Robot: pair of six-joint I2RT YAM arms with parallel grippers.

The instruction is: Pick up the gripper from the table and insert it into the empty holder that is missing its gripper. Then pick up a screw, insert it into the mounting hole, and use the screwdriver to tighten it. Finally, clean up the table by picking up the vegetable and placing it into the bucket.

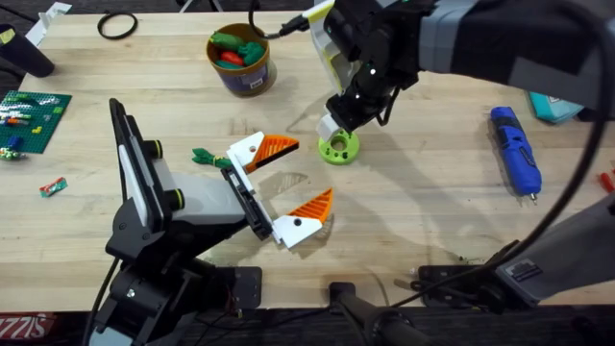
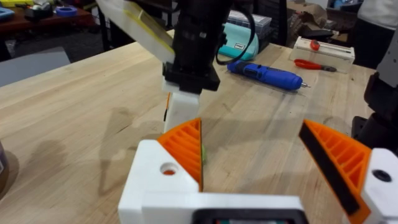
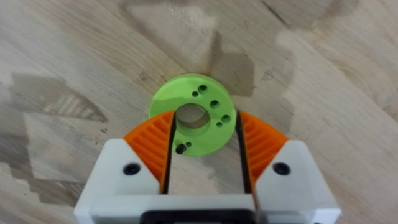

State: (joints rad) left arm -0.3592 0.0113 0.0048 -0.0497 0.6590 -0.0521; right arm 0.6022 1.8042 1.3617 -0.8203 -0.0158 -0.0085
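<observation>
The right claw (image 3: 205, 146), white with orange ribbed pads, is straddling the small lime-green round plastic piece (image 3: 194, 115) with holes through its face, its two fingers sitting just beside the disc's sides and partly open, apparently not yet squeezing it. The piece is lying flat on the light-wood butcher-block counter (image 1: 432, 192), near the middle, its holed face and central bore pointing up toward the wrist camera; being round, it is showing no long axis to speak of. This looks like the first step, the pickup of the green part, and the next move is likely calling for closing the pads evenly across the disc's width before lifting. The left claw (image 1: 288, 187) is resting wide open and empty close by, with the small dark-green leafy toy vegetable (image 1: 205, 156) lying just beside its upper finger. The blue pen-shaped screwdriver (image 1: 515, 149) is lying well apart to the right, its thin tip pointing toward the robot, and the tan cup with the purple band (image 1: 255, 77) is standing farther back, already holding red and green toys.
</observation>
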